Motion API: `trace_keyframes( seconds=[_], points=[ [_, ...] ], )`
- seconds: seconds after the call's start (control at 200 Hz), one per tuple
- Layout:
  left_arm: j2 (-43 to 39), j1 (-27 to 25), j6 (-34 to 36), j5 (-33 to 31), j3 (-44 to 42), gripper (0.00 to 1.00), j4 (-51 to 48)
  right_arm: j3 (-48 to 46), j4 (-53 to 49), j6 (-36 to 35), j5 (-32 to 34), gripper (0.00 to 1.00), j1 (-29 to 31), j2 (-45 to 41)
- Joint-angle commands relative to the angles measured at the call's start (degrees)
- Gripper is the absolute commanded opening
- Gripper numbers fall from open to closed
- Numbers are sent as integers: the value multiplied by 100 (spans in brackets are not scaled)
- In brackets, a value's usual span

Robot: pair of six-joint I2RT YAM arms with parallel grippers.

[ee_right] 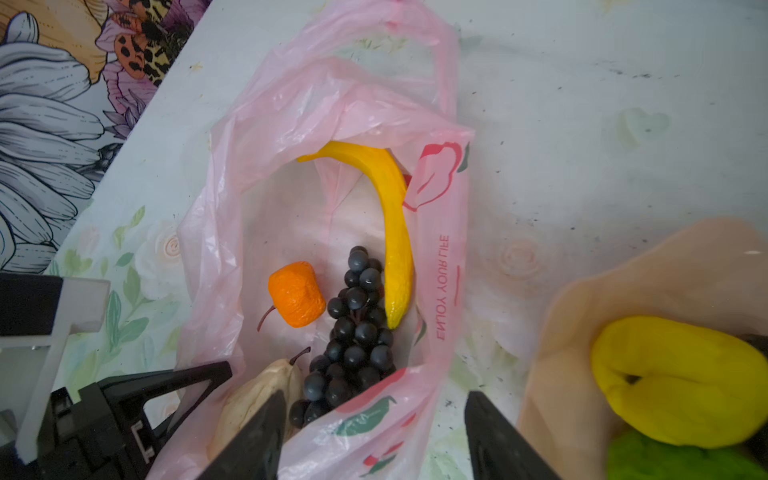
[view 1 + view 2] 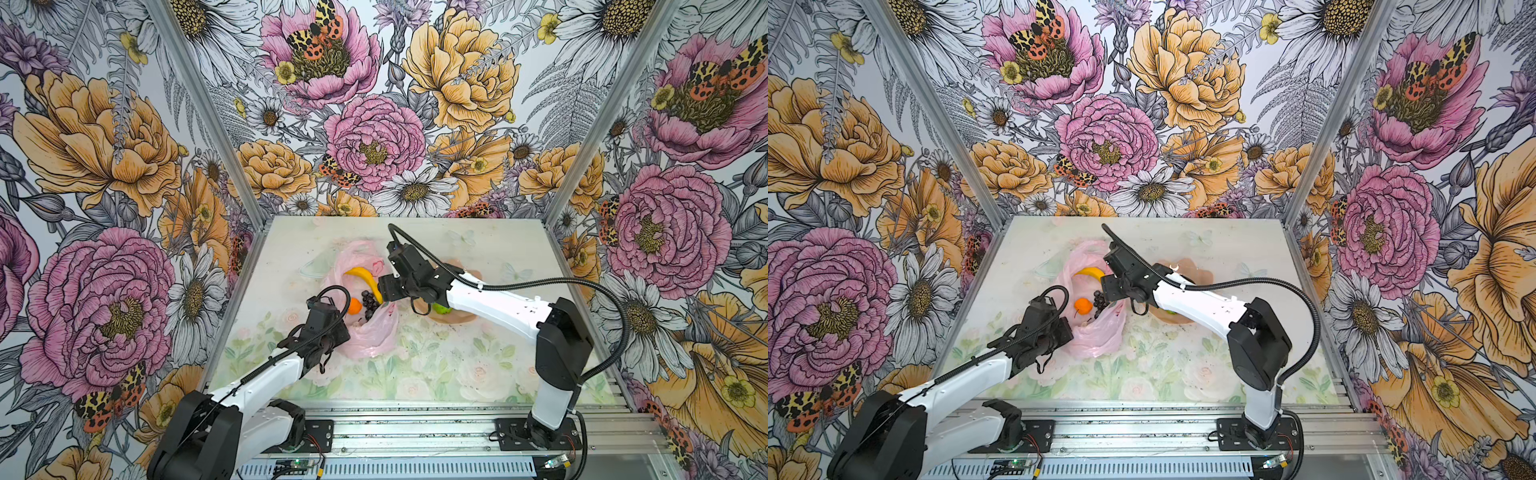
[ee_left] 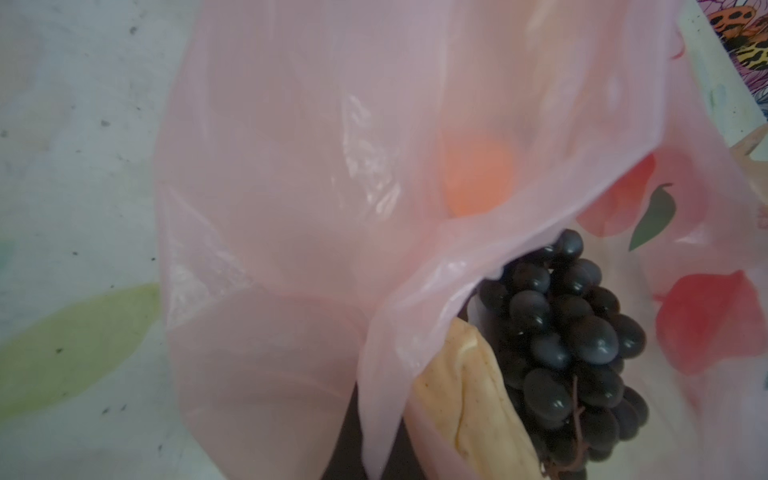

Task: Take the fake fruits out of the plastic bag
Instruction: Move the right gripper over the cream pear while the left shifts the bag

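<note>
My right gripper hangs wide over the plastic bag; left gripper pinches its rim.
I risk catching film with the grape bunch, yanking it from that pinch.

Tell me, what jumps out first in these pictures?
The giant painted flowers on the walls dominate. On the table, a pink plastic bag lies open showing a yellow banana, dark grape bunch and orange, with the right gripper open above it.

The left arm and right arm have white shells and black joints. A black ribbed cable trails each, above black base plates.
</note>
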Motion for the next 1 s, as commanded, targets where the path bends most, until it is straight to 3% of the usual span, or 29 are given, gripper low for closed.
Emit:
trace_keyframes(
  seconds=[0.0, 0.205, 0.46, 0.691, 0.816, 0.996],
  points=[
    [-76, -71, -193, -308, -131, 0, -205, 326, 53, -141, -279, 69, 303, 384],
    [69, 36, -193, -331, -81, 0, -30, 105, 27, -162, -299, 65, 679, 647],
    [173, 888, -194, 97, -81, 0, 396, -1025, 43, 9, -273, 60, 806, 251],
    [723, 1362, 133, 494, 345, 3, 361, -1005, 101, -139, -327, 60, 1110, 433],
    [498, 1277, -61, 556, 421, 28, -104, -816, 123, -161, -277, 62, 1205, 608],
    [-598, 900, -811, 373, 285, 63, -1218, -721, 112, -251, -55, 70, 1327, 662]
  ],
)
